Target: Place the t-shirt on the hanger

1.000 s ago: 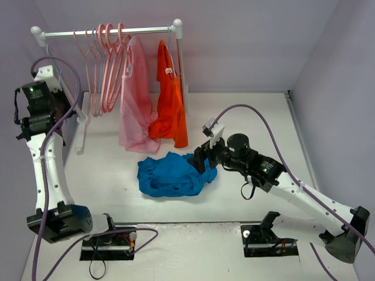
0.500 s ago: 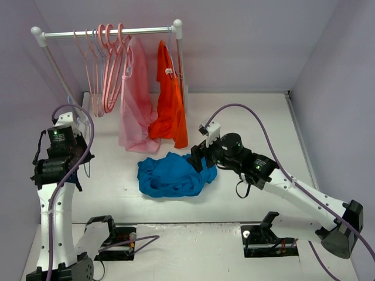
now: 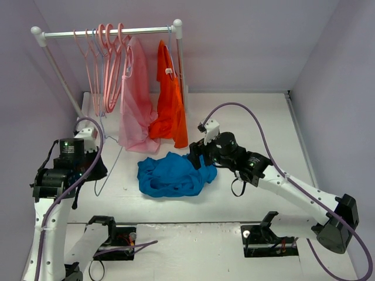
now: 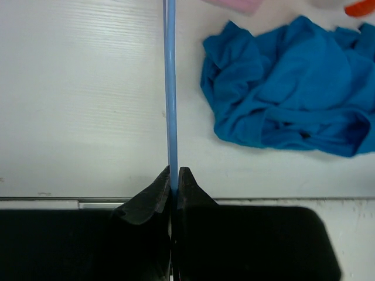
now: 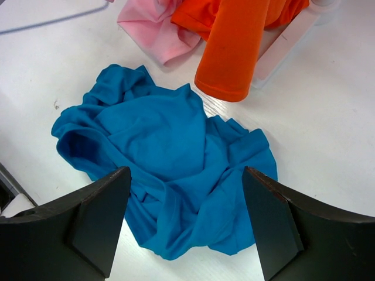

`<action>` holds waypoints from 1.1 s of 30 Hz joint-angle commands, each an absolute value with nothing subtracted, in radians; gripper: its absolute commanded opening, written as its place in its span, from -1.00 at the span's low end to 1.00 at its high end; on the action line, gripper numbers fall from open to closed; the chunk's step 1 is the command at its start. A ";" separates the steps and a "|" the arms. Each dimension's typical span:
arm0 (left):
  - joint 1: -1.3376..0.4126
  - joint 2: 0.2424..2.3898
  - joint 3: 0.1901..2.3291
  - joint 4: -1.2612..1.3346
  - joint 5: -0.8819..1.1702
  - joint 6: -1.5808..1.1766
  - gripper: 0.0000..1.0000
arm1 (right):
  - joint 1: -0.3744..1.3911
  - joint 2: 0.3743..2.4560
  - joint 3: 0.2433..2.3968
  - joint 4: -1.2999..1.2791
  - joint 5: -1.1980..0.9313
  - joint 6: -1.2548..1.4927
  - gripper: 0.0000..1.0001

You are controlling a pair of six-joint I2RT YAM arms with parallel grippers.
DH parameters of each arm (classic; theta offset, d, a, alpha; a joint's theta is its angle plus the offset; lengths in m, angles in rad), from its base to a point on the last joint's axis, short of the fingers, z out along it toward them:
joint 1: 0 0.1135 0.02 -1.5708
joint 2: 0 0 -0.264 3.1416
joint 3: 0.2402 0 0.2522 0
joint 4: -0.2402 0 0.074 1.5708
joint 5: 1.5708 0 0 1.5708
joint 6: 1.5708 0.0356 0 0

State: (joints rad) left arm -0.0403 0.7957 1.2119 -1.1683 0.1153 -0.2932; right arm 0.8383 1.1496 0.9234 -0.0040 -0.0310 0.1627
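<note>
The bright blue t-shirt lies crumpled on the white table; it also shows in the left wrist view and the right wrist view. My left gripper is shut on the thin pale blue hanger, left of the t-shirt. In the left wrist view the hanger's bar runs straight up from the closed left gripper. My right gripper is open and empty, hovering over the t-shirt's right edge, with the cloth between and below the right gripper's spread jaws.
A white clothes rack stands at the back with several pink hangers, a pale pink garment and an orange garment hanging close behind the t-shirt. Purple walls close in left, back and right.
My left arm has swung down from the rack's left end but is still well above the table, bringing the hanger beside the t-shirt. My right gripper has edged slightly left over the t-shirt.
</note>
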 commanded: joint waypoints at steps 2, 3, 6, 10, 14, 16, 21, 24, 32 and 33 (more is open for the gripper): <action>-0.094 0.780 1.282 -1.190 0.287 -0.273 -1.00 | 0.833 1.167 0.950 0.055 -0.003 0.188 0.46; -0.104 0.778 1.288 -1.189 0.306 -0.268 -1.00 | 0.833 1.172 0.948 0.053 0.003 0.191 0.46; -0.137 0.770 1.313 -1.190 0.371 -0.218 -1.00 | 0.833 1.194 0.923 0.054 0.058 0.212 0.41; -0.173 0.779 1.346 -1.185 0.470 -0.165 -1.00 | 0.831 1.206 0.894 0.054 0.093 0.233 0.37; -0.204 0.799 1.372 -1.183 0.560 -0.123 -1.00 | 0.825 1.216 0.861 0.051 0.084 0.248 0.34; -0.215 0.815 1.376 -1.180 0.582 -0.103 -1.00 | 0.826 1.219 0.848 0.052 0.080 0.256 0.28; -0.218 0.849 1.403 -1.152 0.629 -0.071 -1.00 | 0.827 1.226 0.806 0.044 0.068 0.266 0.14; -0.219 0.861 1.392 -1.147 0.621 -0.037 -1.00 | 0.837 1.217 0.792 0.042 0.050 0.267 0.11; -0.218 0.887 1.357 -1.114 0.584 -0.028 -1.00 | 0.962 1.255 0.826 0.002 0.147 0.262 0.11; -0.218 0.888 1.359 -1.109 0.584 -0.030 -1.00 | 0.979 1.259 0.827 -0.011 0.185 0.287 0.11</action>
